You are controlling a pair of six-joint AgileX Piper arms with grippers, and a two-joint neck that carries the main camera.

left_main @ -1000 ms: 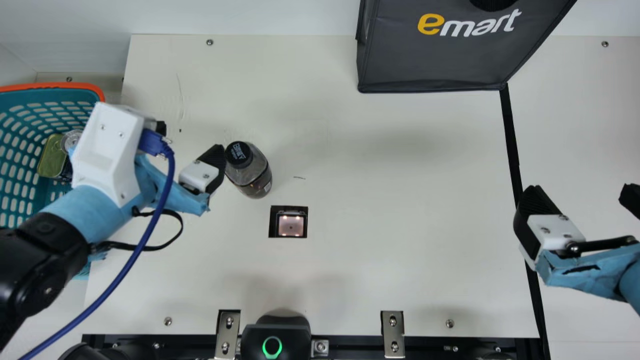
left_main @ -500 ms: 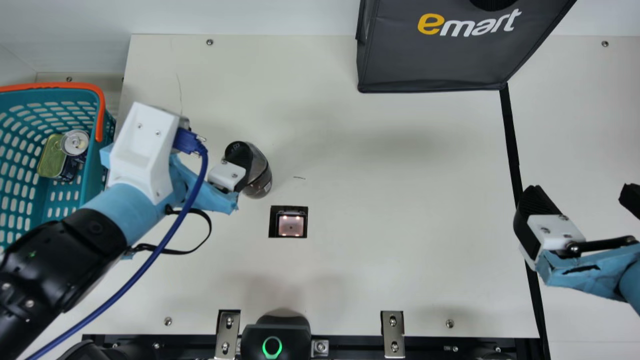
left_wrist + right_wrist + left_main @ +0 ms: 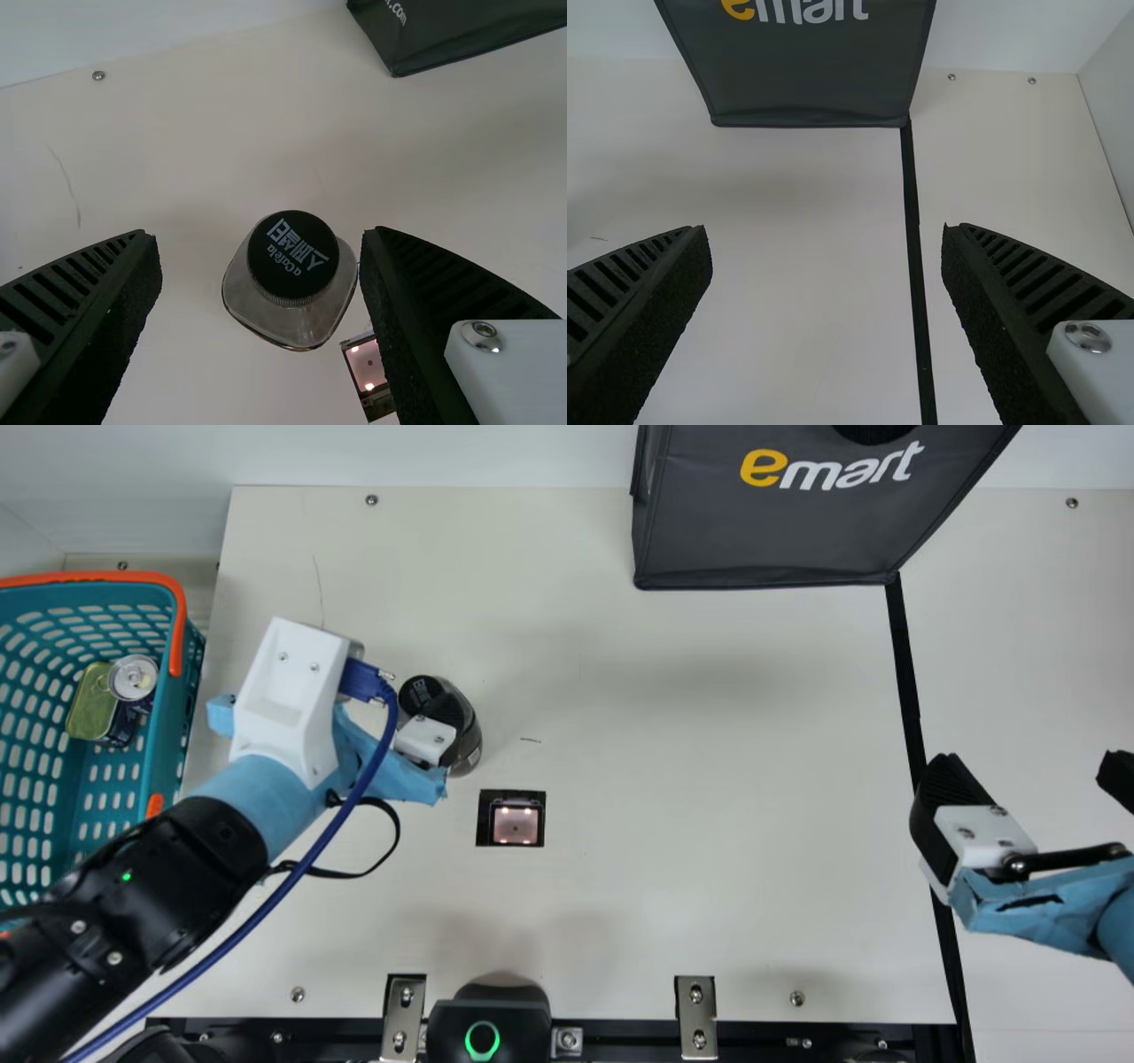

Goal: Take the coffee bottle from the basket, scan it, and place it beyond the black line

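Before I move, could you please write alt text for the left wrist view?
A black-capped coffee bottle stands on the cream table between the black fingers of the open left end effector. One finger partly hides a lit scanner; a dark bag stands beyond.

From my controls, I have the left arm (image 3: 190, 872) slanting inward, its wrist (image 3: 288, 700) angled and the left gripper (image 3: 434, 726) open wide; my right gripper (image 3: 1032, 771) also hangs with fingers (image 3: 651, 292) spread apart.

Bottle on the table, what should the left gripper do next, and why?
Probably ease the left gripper down a little around the bottle before closing: its fingers stand wide open, and the ungripped bottle shows between them.
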